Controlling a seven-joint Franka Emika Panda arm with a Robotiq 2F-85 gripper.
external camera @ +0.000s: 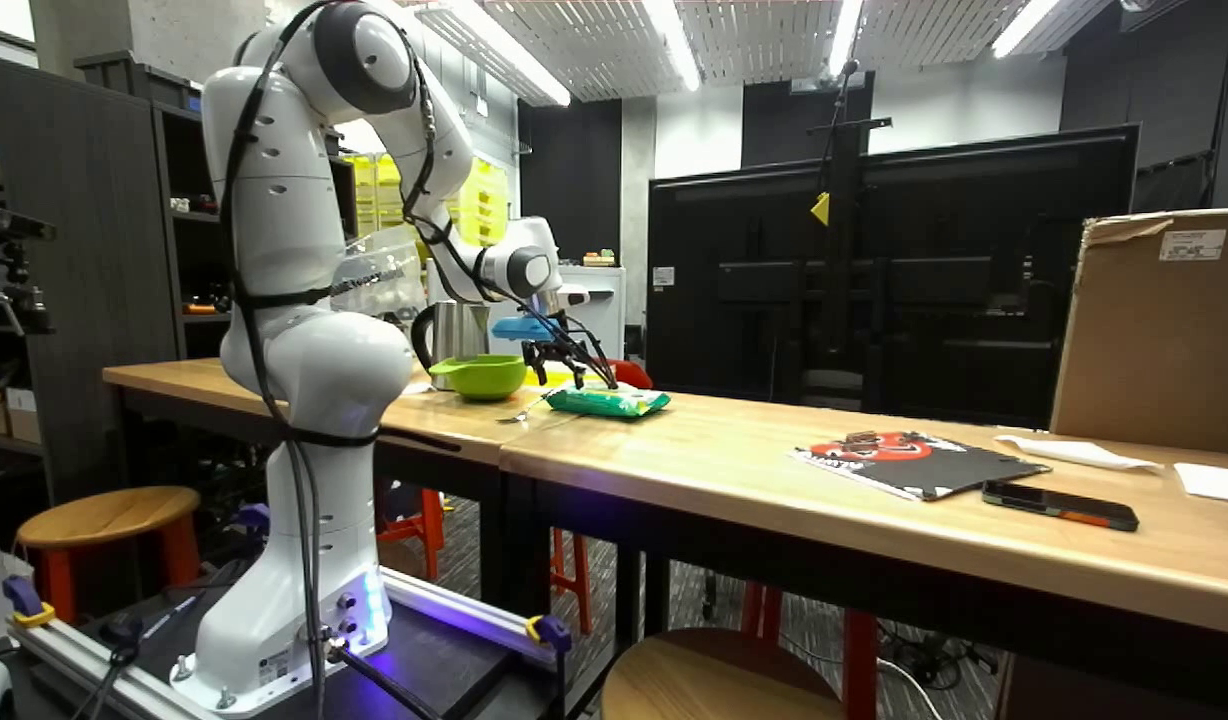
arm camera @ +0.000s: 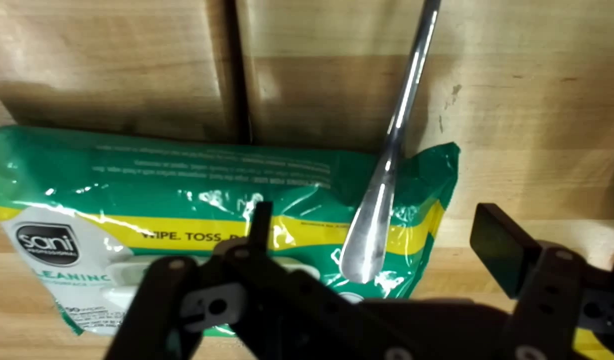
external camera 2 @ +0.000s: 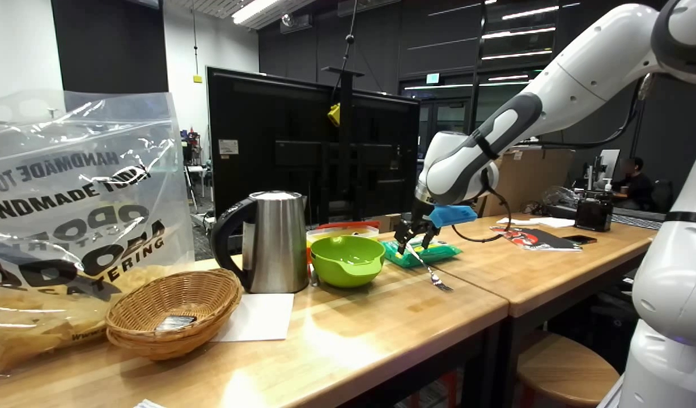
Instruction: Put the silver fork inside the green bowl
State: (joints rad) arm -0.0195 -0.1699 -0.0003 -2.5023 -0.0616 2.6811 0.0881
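Note:
The silver fork (external camera 2: 436,279) lies with its handle end propped on the green wipes packet (external camera 2: 402,259) and its tines down on the wooden table. The fork also shows in an exterior view (external camera: 522,412). In the wrist view the fork's handle (arm camera: 369,240) crosses the packet, and its tines are out of view. My gripper (arm camera: 381,237) is open, one finger on each side of the handle, touching neither. In an exterior view the gripper (external camera 2: 414,245) is low over the handle end. The lime-green bowl (external camera 2: 348,262) stands upright beside the packet, and also shows in an exterior view (external camera: 484,378).
A steel kettle (external camera 2: 277,243) stands close behind the bowl. A red-lidded container (external camera 2: 343,228) is behind it. A wicker basket (external camera 2: 172,311) and a large clear bag (external camera 2: 81,215) are further along the table. A magazine (external camera: 919,465) and a phone (external camera: 1059,505) lie at the far end.

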